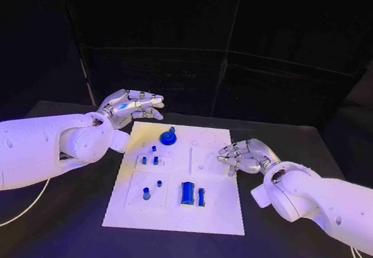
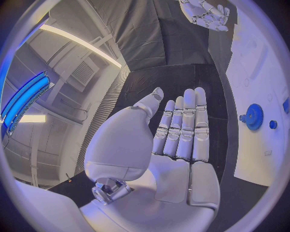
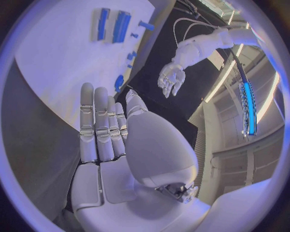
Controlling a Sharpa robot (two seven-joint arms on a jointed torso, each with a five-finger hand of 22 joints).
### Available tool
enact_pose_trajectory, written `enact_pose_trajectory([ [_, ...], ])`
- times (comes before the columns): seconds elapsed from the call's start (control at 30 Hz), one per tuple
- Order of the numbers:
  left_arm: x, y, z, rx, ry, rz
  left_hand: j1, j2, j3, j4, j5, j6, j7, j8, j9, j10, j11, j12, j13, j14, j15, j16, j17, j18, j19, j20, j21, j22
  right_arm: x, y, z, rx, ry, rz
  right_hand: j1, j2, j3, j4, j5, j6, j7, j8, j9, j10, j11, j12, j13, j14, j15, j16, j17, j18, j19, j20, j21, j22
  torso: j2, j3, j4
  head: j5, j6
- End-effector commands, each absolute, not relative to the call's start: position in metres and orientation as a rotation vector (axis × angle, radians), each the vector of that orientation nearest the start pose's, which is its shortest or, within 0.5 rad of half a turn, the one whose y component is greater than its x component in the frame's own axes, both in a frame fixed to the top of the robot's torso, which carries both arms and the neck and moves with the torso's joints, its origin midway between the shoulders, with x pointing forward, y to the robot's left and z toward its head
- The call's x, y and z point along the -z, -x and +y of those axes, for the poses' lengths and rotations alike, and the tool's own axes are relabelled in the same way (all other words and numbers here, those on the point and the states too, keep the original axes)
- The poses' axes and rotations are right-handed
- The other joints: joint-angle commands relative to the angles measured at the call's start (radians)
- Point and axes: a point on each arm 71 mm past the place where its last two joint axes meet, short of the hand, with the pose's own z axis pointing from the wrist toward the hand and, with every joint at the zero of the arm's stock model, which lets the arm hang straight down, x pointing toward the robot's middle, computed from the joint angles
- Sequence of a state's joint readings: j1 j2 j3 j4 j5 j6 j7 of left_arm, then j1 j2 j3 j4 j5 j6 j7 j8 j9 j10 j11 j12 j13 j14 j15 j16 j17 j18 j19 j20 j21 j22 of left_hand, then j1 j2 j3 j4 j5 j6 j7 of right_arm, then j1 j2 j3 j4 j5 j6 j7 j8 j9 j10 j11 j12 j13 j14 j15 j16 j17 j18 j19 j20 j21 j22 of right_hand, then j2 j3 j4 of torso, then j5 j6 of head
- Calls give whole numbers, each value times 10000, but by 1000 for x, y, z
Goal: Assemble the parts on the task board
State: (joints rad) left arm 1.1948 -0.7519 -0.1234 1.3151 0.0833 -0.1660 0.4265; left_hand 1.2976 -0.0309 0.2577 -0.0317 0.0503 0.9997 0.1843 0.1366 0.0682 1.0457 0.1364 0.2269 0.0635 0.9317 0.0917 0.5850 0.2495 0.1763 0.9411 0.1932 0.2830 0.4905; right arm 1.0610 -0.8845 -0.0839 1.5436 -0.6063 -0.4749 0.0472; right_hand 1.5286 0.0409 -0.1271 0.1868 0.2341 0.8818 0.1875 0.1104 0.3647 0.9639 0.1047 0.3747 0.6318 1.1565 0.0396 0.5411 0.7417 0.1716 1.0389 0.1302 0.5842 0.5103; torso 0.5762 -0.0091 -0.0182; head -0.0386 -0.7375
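Both the left hand [image 1: 133, 107] and right hand [image 1: 244, 155] are hovering empty, fingers loosely apart, flanking the task board [image 1: 218, 202]; the gear-shaped part [image 1: 167, 138] is lying on the board, so descending slowly probably suits.

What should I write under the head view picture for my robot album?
Two empty robot hands, left hand and right hand, hover beside the white task board with its small blue parts.

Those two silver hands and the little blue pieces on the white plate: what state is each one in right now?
Left hand: open, holding nothing, at the board's far left corner.
Right hand: open, empty, at the board's right edge.
Task board: flat on the table.
Blue gear: resting on the board, untouched.
Two blue bars: lying side by side, untouched.
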Motion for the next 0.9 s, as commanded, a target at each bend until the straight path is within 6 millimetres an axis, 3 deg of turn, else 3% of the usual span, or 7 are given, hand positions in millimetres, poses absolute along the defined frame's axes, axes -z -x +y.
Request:
enact_pose_trajectory([
  [0.03, 222, -518, 226, 15823, 12570, 13711, 104, 103, -79, 75, 11, 97, 33, -68, -20, 138, 100, -378, -5, 61, 168, -1328, -653, 75, -358, 239, -799, -726, 262, -464, -235, -12144, -10401, 16312, 195, -14, -5, -27, -75, 43, 3, -113, -243, 179, 137, -740, -1104, -667, 170, -1279, -891, 54, -453, 221, -942, -626, -290, -75, 33, -41, 182],
  [0.3, 234, -534, 232, 15134, 12927, 13017, 176, 125, -429, 238, -18, -58, 92, -410, -40, 66, 221, -1203, -24, 383, 458, -3103, -1451, 53, -1085, 601, -2051, -1977, 263, -509, -235, -13180, -11156, 14886, -172, 155, -328, -78, -126, 212, 114, -465, -1291, 695, 419, -2082, -4089, -935, 683, -4357, -3919, 133, -541, 846, -3746, -2809, -684, -152, 39, 76, 487],
  [0.47, 240, -538, 234, 14708, 13165, 12659, -144, 184, -854, 533, -14, -529, -37, -745, -53, -847, 610, -1689, -36, -367, 842, -4031, -1798, -24, -2369, 914, -2264, -2579, 267, -522, -225, -13710, -11506, 14567, -744, 306, -506, -233, -54, 20, 191, -476, -1790, 537, 559, -2503, -4912, -1316, 856, -4795, -4983, 130, -606, 1046, -4579, -3471, -764, -164, 29, 96, 659],
  [0.8, 247, -537, 227, 14527, 13283, 12488, -300, 307, -1472, 745, -24, -1602, 17, -775, -68, -2654, 411, -1709, -56, -933, 824, -4829, -1831, -70, -4478, 991, -2322, -3434, 271, -532, -211, -14476, -12098, 14366, -2179, 661, -714, -472, -123, -1034, 213, -528, -2661, -236, 782, -3125, -5697, -2522, 1255, -4807, -6518, 118, -1657, 1516, -5222, -4396, -722, -132, 63, 147, 805],
  [0.83, 250, -536, 226, 14595, 13270, 13009, -4047, 309, -1776, 317, -503, -4063, -543, -1366, -682, -4944, -130, -2269, -635, -3413, 309, -5098, -2495, -526, -5931, 108, -2830, -3863, 274, -531, -214, -13524, -11746, 14743, -6049, 338, -96, -876, -771, -3314, -467, -1104, -2927, -3001, 227, -3747, -6318, -5201, 741, -5411, -7417, -519, -4237, 665, -5842, -5103, -745, -140, 41, 117, 785],
  [0.87, 250, -536, 226, 14584, 13267, 13009, -4220, 309, -1798, 317, -503, -4226, -566, -1366, -682, -5091, -141, -2269, -635, -3538, 281, -5128, -2495, -524, -5998, 70, -2830, -3891, 274, -530, -214, -13520, -11749, 14731, -6287, 327, -79, -893, -806, -3479, -475, -1104, -3647, -3194, 200, -3747, -6318, -5365, 735, -5411, -7417, -518, -4402, 638, -5842, -5103, -737, -136, 43, 122, 796],
  [0.9, 250, -535, 225, 14563, 13262, 13009, -4519, 309, -1834, 317, -503, -4423, -606, -1366, -682, -5270, -182, -2269, -635, -3731, 243, -5850, -2495, -525, -6116, 6, -2830, -3925, 273, -530, -213, -13512, -11753, 14708, -6599, 302, -38, -933, -860, -3662, -505, -1104, -3647, -3409, 163, -3747, -6318, -5571, 699, -5411, -7417, -518, -4604, 572, -5842, -5103, -722, -128, 48, 131, 816],
])
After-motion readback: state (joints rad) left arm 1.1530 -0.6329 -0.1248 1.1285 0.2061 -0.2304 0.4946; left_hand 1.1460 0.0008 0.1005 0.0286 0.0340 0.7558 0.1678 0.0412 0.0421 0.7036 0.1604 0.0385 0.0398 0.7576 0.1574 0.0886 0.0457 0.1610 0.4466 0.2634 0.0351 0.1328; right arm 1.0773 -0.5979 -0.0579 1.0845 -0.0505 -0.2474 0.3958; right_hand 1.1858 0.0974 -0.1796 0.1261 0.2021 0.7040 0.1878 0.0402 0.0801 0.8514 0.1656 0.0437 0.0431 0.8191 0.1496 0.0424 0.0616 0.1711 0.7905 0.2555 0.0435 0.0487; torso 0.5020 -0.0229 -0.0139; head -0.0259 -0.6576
